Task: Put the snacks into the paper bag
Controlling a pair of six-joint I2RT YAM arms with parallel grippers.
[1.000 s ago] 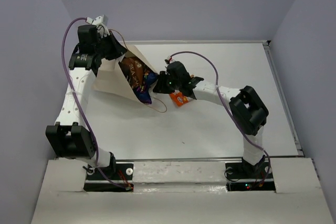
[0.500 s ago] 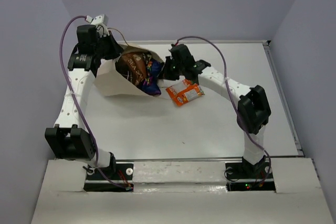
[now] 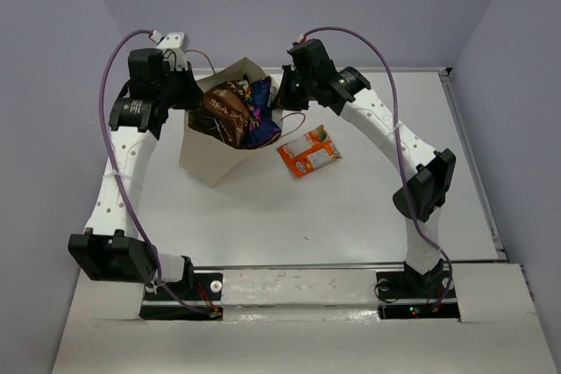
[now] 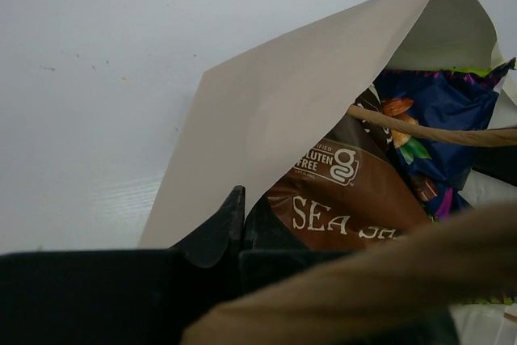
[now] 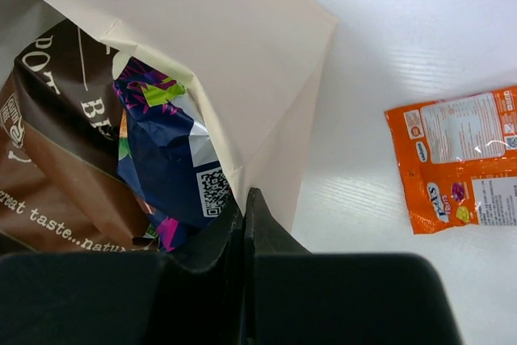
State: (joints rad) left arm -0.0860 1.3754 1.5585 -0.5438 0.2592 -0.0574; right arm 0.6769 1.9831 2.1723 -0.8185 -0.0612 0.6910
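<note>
The cream paper bag point(image 3: 206, 151) stands upright at the back left of the table, mouth up. A dark brown chip bag point(image 3: 223, 113) and a dark blue packet point(image 3: 260, 116) stick out of it. My left gripper point(image 3: 187, 94) is shut on the bag's left rim point(image 4: 242, 199). My right gripper point(image 3: 282, 94) is shut on the bag's right rim point(image 5: 242, 191). The brown chip bag point(image 4: 347, 199) and the blue packet point(image 5: 170, 159) show in the wrist views. The small orange-red packet point(image 3: 308, 151) lies flat on the table right of the bag, also in the right wrist view point(image 5: 460, 159). The other snacks are hidden.
A thin brown loop handle point(image 3: 294, 120) hangs off the bag's right side, and another crosses the left wrist view point(image 4: 436, 131). The back wall point(image 3: 351, 6) runs close behind both grippers. The white table point(image 3: 351, 208) stretches out in front of the bag.
My right gripper rose and moved toward the back, lifting the bag from lying tilted on its side to standing upright. The orange-red packet, once under the right arm, lies exposed on the table.
</note>
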